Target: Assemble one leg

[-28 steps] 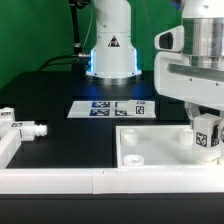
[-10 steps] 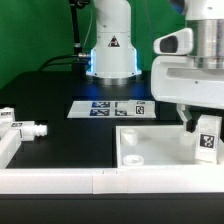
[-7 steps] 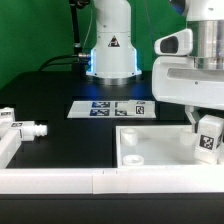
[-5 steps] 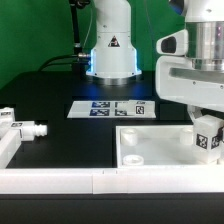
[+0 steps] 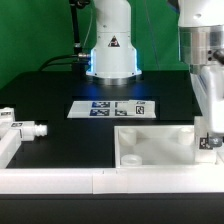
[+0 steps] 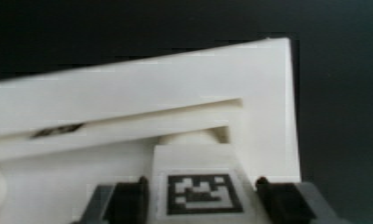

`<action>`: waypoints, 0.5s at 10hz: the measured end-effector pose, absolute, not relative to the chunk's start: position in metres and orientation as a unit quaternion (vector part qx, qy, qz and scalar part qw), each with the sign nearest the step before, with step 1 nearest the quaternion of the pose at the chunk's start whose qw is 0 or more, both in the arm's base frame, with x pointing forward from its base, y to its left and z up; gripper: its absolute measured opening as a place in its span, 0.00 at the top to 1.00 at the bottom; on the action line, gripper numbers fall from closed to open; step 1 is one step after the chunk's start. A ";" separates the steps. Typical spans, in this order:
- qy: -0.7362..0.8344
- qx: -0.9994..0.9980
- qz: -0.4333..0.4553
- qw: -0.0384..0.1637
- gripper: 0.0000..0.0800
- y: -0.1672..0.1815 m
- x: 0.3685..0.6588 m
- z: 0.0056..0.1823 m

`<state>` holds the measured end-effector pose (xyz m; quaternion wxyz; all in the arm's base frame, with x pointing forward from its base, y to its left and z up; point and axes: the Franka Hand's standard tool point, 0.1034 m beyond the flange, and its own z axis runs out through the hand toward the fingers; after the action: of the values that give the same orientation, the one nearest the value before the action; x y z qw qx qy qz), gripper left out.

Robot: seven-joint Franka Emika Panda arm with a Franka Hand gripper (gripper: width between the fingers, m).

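Note:
My gripper (image 5: pixel 209 136) stands at the exterior view's right, shut on a white leg (image 5: pixel 211 146) with a black-and-white tag. It holds the leg upright at the right end of the large white panel (image 5: pixel 158 150); whether they touch I cannot tell. In the wrist view the tagged leg (image 6: pixel 201 192) sits between the two dark fingers (image 6: pixel 119 200), with the panel's rim and corner (image 6: pixel 147 95) just beyond it. Two more legs (image 5: pixel 28 128) lie on the black table at the exterior view's left.
The marker board (image 5: pixel 112 109) lies flat behind the panel. The arm's base (image 5: pixel 110 52) stands at the back centre. A white rail (image 5: pixel 60 181) runs along the front and up the left side.
The gripper has turned and shifted to the exterior view's right, and the leg in it has moved a little lower at the panel's right end.

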<state>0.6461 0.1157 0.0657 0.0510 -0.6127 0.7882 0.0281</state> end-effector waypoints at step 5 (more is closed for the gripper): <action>0.588 -0.806 0.005 0.061 0.34 0.116 0.644 0.062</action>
<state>0.6439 0.1161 0.0618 0.0611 -0.8064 0.5882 0.0053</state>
